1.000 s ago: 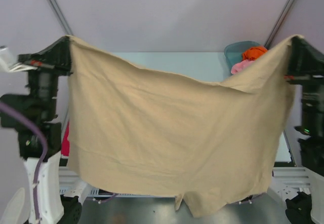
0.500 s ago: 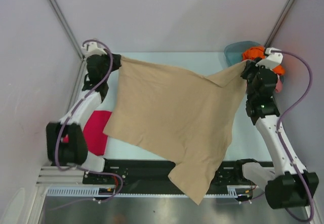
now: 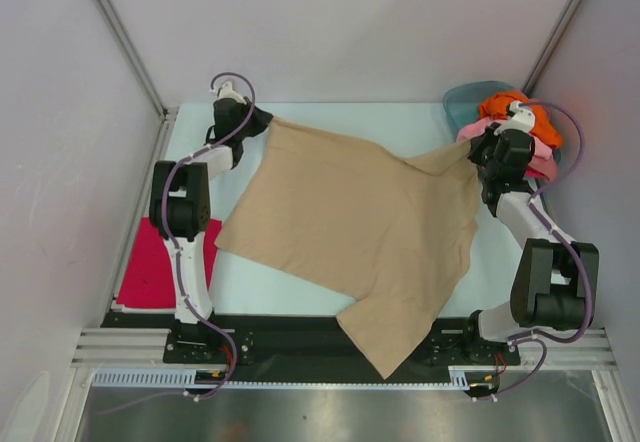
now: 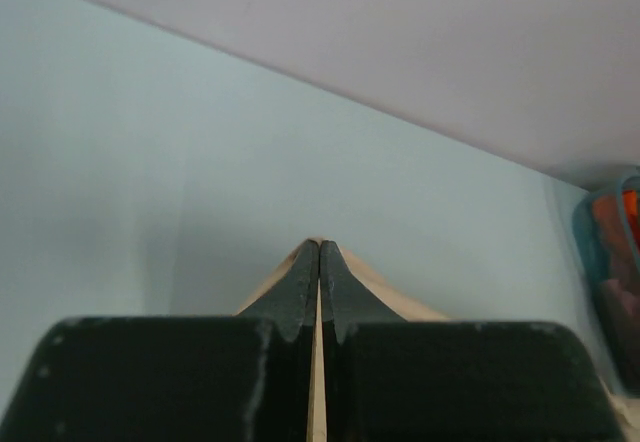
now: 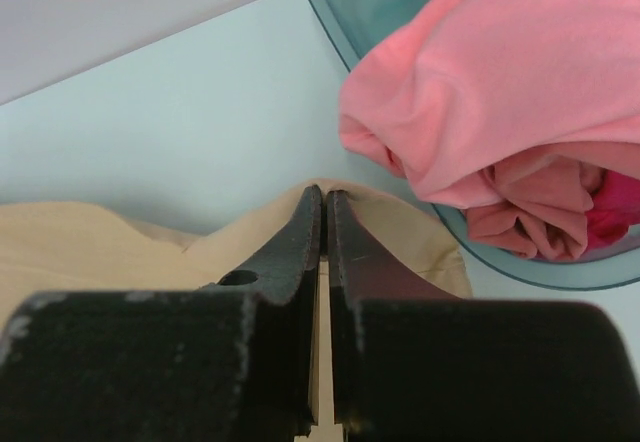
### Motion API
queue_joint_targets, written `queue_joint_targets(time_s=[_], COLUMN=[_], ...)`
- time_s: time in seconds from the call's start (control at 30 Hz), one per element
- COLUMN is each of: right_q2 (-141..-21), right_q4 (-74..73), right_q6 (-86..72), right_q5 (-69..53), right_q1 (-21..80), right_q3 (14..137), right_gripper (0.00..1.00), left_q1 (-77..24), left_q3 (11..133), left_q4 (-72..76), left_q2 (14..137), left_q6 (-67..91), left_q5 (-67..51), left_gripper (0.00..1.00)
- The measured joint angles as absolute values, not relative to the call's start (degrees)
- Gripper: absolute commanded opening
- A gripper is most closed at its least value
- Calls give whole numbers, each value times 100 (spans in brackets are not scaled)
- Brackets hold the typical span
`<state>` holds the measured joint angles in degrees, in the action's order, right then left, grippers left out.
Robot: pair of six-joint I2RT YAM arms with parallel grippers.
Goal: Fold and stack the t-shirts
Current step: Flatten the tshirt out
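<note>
A large tan t-shirt (image 3: 350, 227) lies spread over the table, its near corner hanging over the front rail. My left gripper (image 3: 262, 120) is shut on its far left corner, low at the back of the table; the cloth shows between the fingers in the left wrist view (image 4: 318, 262). My right gripper (image 3: 472, 152) is shut on the far right corner (image 5: 325, 207), beside the basin. A magenta-red t-shirt (image 3: 160, 264) lies folded at the left edge. Pink (image 5: 500, 92) and orange (image 3: 512, 104) t-shirts are piled in the basin.
The teal plastic basin (image 3: 462, 102) stands at the back right corner; its rim shows in the right wrist view (image 5: 350, 12). Both arms reach to the far side of the table. Walls and frame posts close in the left, right and back.
Both grippers have come down from high up and moved away toward the back of the table, carrying the tan t-shirt, which now lies laid out on the table instead of hanging.
</note>
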<state>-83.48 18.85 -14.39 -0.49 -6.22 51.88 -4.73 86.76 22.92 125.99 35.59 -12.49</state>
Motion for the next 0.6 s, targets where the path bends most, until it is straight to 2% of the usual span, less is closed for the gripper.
queue_joint_targets(time_s=[0.33, 0.6], right_q2=[-8180, -7048], right_q4=[1531, 845], right_q6=[-1761, -2106], right_q5=[-113, -119], right_q1=[-624, -617], right_q3=[5199, 4978], right_gripper=[0, 0], left_q1=[-473, -469], left_q3=[8818, 8805], left_q4=[2335, 1737], left_q2=[12602, 12599], left_q6=[3625, 3669], left_q5=[-1575, -1728], left_gripper=[0, 0])
